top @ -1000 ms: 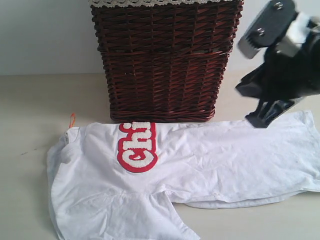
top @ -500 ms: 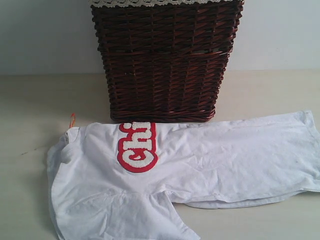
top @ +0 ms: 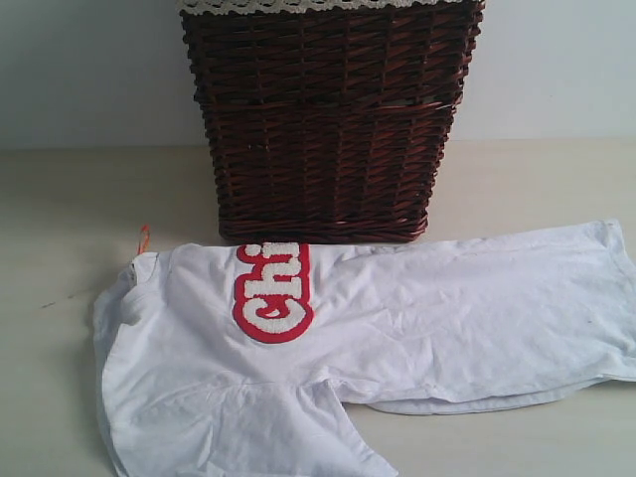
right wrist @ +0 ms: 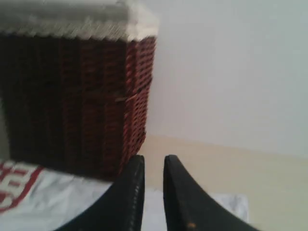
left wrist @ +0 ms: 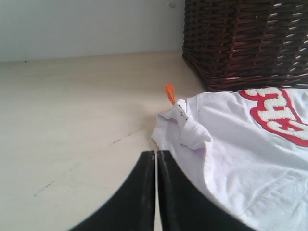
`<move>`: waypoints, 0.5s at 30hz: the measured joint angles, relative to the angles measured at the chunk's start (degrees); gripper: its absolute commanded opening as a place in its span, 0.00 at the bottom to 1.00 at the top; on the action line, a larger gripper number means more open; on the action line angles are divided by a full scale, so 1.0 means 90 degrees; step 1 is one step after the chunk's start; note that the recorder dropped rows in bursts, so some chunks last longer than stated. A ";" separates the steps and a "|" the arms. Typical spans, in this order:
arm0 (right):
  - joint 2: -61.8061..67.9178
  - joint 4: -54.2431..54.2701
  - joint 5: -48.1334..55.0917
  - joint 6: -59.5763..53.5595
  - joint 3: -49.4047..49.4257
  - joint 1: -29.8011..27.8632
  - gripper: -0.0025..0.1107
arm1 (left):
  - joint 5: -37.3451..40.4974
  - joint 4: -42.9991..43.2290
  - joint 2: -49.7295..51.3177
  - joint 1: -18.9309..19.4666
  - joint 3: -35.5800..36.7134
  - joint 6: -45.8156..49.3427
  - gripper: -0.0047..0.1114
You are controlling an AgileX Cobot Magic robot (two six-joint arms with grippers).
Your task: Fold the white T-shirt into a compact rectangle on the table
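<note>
The white T-shirt lies flat on the pale surface, just in front of a tall dark basket. It is spread out sideways, with its neck end at the left of the exterior view and its bottom hem at the right. One sleeve sticks out toward the front. The shirt is wrinkled and part of it is folded over, so only some of the fuzzy red letters show. A small orange tag pokes up at the neck. White lace cloth runs along the top of the basket.

The left end effector is closed tight — its two dark fingers press together and hold nothing. It is held back from the shirt, pointing toward the edge near the neck and the tag.

The right end effector has a small gap between its fingers — nothing is in it. It points at the basket corner, with the shirt under it.
</note>
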 measured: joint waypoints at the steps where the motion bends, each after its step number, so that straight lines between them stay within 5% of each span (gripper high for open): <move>1: 0.0001 -0.0030 0.0343 -0.0130 0.0000 0.0000 0.16 | 0.0000 0.0000 0.0000 0.0000 0.0000 0.0000 0.07; 15: 0.0001 -0.0624 0.1481 -0.0011 0.0013 0.0000 0.16 | 0.0000 0.0000 0.0000 0.0000 0.0000 0.0000 0.07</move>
